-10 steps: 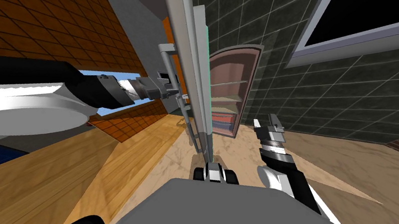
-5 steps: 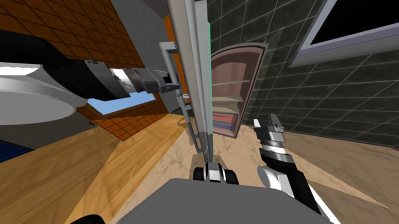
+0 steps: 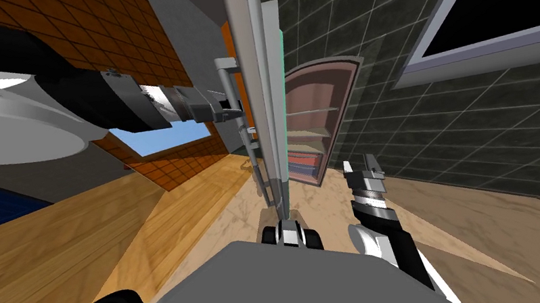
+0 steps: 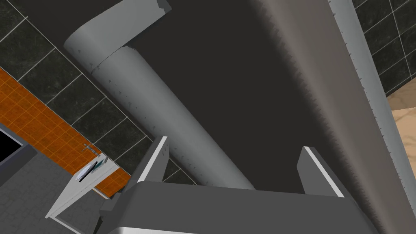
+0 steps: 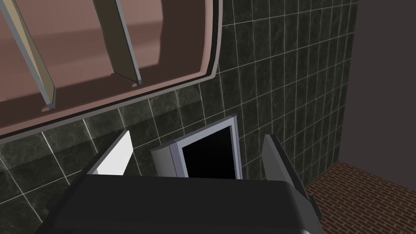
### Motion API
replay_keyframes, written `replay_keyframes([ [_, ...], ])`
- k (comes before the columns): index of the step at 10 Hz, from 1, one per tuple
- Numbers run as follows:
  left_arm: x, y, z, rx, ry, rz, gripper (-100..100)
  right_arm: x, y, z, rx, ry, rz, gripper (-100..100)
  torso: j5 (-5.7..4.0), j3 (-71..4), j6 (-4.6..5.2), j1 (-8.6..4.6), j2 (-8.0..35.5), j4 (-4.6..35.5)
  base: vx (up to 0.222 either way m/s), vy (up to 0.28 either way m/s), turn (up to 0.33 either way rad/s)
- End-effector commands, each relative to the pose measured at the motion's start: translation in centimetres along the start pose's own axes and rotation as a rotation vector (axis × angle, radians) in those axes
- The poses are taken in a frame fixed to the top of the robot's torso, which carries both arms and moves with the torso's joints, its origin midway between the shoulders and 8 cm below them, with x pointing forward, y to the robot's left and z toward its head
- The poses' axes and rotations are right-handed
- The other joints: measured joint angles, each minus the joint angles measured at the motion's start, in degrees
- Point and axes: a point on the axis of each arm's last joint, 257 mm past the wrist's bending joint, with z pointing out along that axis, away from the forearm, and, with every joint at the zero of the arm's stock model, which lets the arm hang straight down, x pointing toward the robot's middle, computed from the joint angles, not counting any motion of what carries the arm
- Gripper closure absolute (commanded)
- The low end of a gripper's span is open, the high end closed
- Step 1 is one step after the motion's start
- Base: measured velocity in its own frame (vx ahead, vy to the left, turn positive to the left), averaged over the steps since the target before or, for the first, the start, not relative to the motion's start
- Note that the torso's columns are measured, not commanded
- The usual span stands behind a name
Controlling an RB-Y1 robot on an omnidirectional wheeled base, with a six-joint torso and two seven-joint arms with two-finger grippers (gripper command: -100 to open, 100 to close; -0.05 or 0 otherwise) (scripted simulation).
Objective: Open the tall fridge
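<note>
The left claw (image 4: 235,145) is open, its two fingers standing on either side of the round grey handle (image 4: 162,113) of the fridge door (image 3: 253,80). The bar runs slantwise between them, close to one finger and clear of the other. Behind the handle is the door's dark grey face. In the head view the door stands edge-on straight ahead, tall and thin, with a second grey panel (image 3: 281,89) just beside it. The orange tiled wall (image 3: 126,40) is on its left. The right claw (image 3: 360,164) hangs low and well apart from the fridge, also open and holding nothing. It faces a brownish shelf unit (image 5: 81,48) against the dark tiled wall (image 5: 284,61).
</note>
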Motion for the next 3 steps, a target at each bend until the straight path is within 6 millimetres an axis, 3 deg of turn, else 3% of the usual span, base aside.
replay_keyframes([
  [1, 0.01, 0.0, 0.0, 0.0, 0.0, 0.0, 0, 0.0, 0.0, 0.0, 0.0, 0.0, 0.0, 0, 0.05, 0.0, -0.02, 0.09, 0.0, 0.0, 0.0, 0.0, 0.0],
  [3, 0.01, 0.0, 0.0, 0.0, 0.0, 0.0, 0, 0.0, 0.0, 0.0, 0.0, 0.0, 0.0, 0, 0.06, 0.1, -0.03, 0.13, 0.1, 0.0, 0.0, 0.0, 0.0],
])
